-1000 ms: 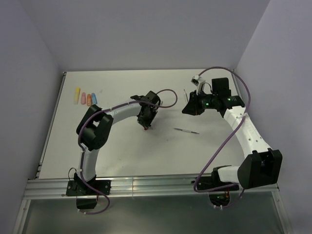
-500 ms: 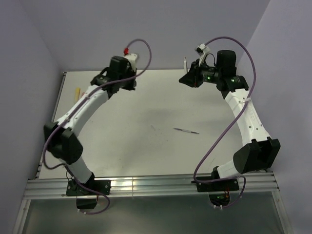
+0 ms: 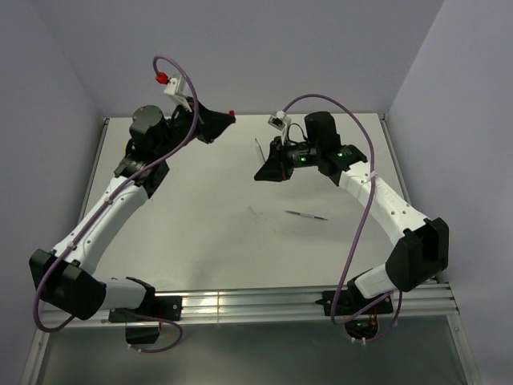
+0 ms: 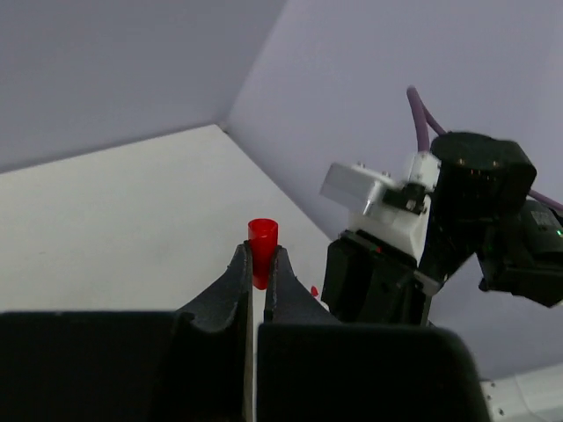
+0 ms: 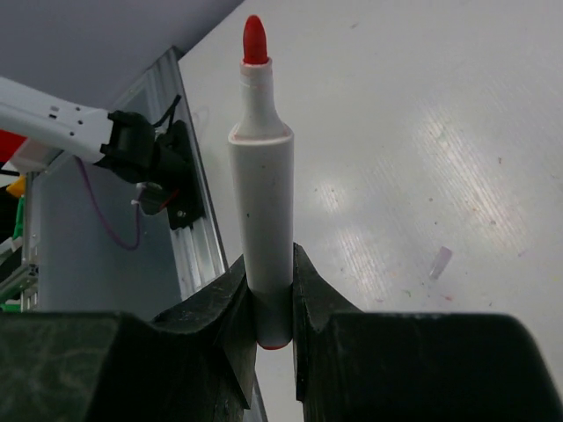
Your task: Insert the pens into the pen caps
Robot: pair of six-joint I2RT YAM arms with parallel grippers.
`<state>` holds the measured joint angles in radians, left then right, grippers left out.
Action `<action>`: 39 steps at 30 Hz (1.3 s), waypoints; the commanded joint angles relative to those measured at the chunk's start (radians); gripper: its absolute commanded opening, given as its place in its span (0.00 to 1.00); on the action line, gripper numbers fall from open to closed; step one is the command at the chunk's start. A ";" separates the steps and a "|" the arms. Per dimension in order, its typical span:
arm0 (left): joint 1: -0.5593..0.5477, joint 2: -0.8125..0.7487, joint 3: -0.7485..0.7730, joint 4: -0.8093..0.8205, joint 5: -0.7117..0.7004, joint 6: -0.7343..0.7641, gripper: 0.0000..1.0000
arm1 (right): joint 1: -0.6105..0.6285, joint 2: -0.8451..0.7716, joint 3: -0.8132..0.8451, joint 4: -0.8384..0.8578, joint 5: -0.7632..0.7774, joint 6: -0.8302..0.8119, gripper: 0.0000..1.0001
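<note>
My left gripper (image 3: 225, 118) is raised above the table's back left and is shut on a small red pen cap (image 3: 232, 114). In the left wrist view the cap (image 4: 262, 250) sticks out past the fingertips of the gripper (image 4: 259, 261). My right gripper (image 3: 265, 165) hangs over the table's middle back, shut on a white pen (image 3: 258, 148). The right wrist view shows that pen (image 5: 261, 211) upright between the jaws of the gripper (image 5: 270, 268), its red tip bare and pointing away. Cap and pen tip are apart, a short gap between them.
A thin grey pen (image 3: 306, 214) lies on the white table (image 3: 200, 241) right of centre. A small pale sliver (image 5: 439, 261) lies on the table surface. An aluminium rail (image 3: 240, 305) runs along the near edge. Grey walls close in the back and sides.
The left arm left the table's middle, swung to the back left and rose, with the red cap now pointing right. The right gripper carried the white pen leftward, toward the cap.
</note>
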<state>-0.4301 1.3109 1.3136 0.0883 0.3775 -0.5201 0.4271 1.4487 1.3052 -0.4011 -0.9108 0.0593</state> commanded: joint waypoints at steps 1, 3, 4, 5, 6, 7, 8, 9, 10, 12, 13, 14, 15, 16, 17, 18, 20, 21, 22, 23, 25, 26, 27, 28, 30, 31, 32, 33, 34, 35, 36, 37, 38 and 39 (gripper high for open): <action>0.008 0.013 -0.139 0.439 0.262 -0.281 0.00 | 0.009 -0.064 0.032 0.071 -0.066 0.019 0.00; 0.010 0.011 -0.215 0.633 0.259 -0.427 0.00 | 0.015 -0.059 0.042 0.071 -0.080 0.020 0.00; 0.010 0.022 -0.246 0.731 0.259 -0.454 0.00 | 0.016 -0.057 0.043 0.071 -0.094 0.019 0.00; 0.008 0.031 -0.244 0.738 0.264 -0.469 0.00 | 0.019 -0.057 0.048 0.071 -0.096 0.017 0.00; 0.008 0.037 -0.237 0.732 0.270 -0.481 0.00 | 0.021 -0.056 0.049 0.070 -0.096 0.017 0.00; 0.008 0.042 -0.238 0.741 0.268 -0.485 0.00 | 0.021 -0.056 0.051 0.070 -0.099 0.017 0.00; 0.008 0.039 -0.244 0.758 0.267 -0.491 0.00 | 0.022 -0.056 0.052 0.070 -0.100 0.017 0.00; 0.008 0.039 -0.251 0.772 0.267 -0.503 0.00 | 0.022 -0.054 0.052 0.070 -0.100 0.019 0.00; 0.010 0.039 -0.251 0.784 0.270 -0.509 0.00 | 0.022 -0.053 0.052 0.070 -0.102 0.019 0.00; 0.008 0.039 -0.260 0.813 0.271 -0.540 0.00 | 0.024 -0.047 0.055 0.070 -0.102 0.019 0.00; 0.008 0.037 -0.269 0.821 0.265 -0.544 0.00 | 0.024 -0.047 0.057 0.070 -0.103 0.017 0.00; 0.008 0.037 -0.270 0.812 0.267 -0.546 0.00 | 0.025 -0.047 0.062 0.070 -0.103 0.017 0.00; 0.007 0.039 -0.271 0.809 0.268 -0.543 0.00 | 0.027 -0.044 0.065 0.070 -0.105 0.017 0.00; 0.008 0.037 -0.274 0.809 0.271 -0.541 0.00 | 0.027 -0.044 0.068 0.071 -0.106 0.017 0.00; 0.007 0.036 -0.278 0.809 0.270 -0.540 0.00 | 0.027 -0.044 0.074 0.070 -0.108 0.019 0.00; 0.005 0.036 -0.283 0.808 0.270 -0.540 0.00 | 0.027 -0.044 0.077 0.070 -0.112 0.019 0.00; -0.002 0.037 -0.286 0.797 0.270 -0.531 0.00 | 0.029 -0.044 0.081 0.070 -0.120 0.019 0.00; -0.004 0.037 -0.290 0.800 0.270 -0.528 0.00 | 0.030 -0.045 0.083 0.067 -0.123 0.016 0.00; -0.006 0.037 -0.292 0.801 0.268 -0.525 0.00 | 0.033 -0.045 0.083 0.065 -0.125 0.014 0.00; -0.007 0.039 -0.292 0.798 0.267 -0.523 0.00 | 0.035 -0.047 0.083 0.065 -0.128 0.013 0.00; -0.010 0.044 -0.290 0.797 0.267 -0.515 0.00 | 0.041 -0.048 0.083 0.061 -0.129 0.005 0.00; -0.010 0.045 -0.290 0.800 0.267 -0.515 0.00 | 0.042 -0.047 0.082 0.059 -0.132 0.005 0.00; -0.009 0.045 -0.289 0.797 0.265 -0.514 0.00 | 0.045 -0.047 0.082 0.058 -0.134 0.001 0.00; -0.010 0.047 -0.286 0.800 0.265 -0.512 0.00 | 0.045 -0.047 0.082 0.054 -0.132 0.001 0.00; -0.012 0.051 -0.286 0.806 0.265 -0.518 0.00 | 0.048 -0.045 0.082 0.054 -0.132 -0.003 0.00; -0.013 0.051 -0.287 0.809 0.267 -0.520 0.00 | 0.048 -0.045 0.082 0.054 -0.131 -0.003 0.00; -0.015 0.053 -0.286 0.809 0.265 -0.518 0.00 | 0.050 -0.044 0.082 0.053 -0.129 -0.006 0.00; -0.016 0.053 -0.286 0.808 0.265 -0.517 0.00 | 0.052 -0.042 0.083 0.053 -0.128 -0.006 0.00; -0.016 0.053 -0.286 0.808 0.268 -0.515 0.00 | 0.052 -0.042 0.086 0.051 -0.126 -0.006 0.00; -0.016 0.056 -0.287 0.809 0.270 -0.515 0.00 | 0.050 -0.042 0.088 0.051 -0.126 -0.006 0.00; -0.018 0.054 -0.290 0.811 0.270 -0.518 0.00 | 0.052 -0.044 0.091 0.050 -0.126 -0.007 0.00; -0.019 0.056 -0.292 0.812 0.271 -0.520 0.00 | 0.050 -0.040 0.094 0.050 -0.126 -0.007 0.00; -0.021 0.056 -0.293 0.808 0.271 -0.515 0.00 | 0.052 -0.039 0.094 0.050 -0.125 -0.004 0.00; -0.021 0.059 -0.294 0.803 0.271 -0.515 0.00 | 0.052 -0.039 0.094 0.050 -0.122 -0.006 0.00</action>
<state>-0.4438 1.3716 1.0187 0.8322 0.6315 -1.0409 0.4694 1.4220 1.3430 -0.3672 -1.0222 0.0677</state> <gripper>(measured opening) 0.043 0.232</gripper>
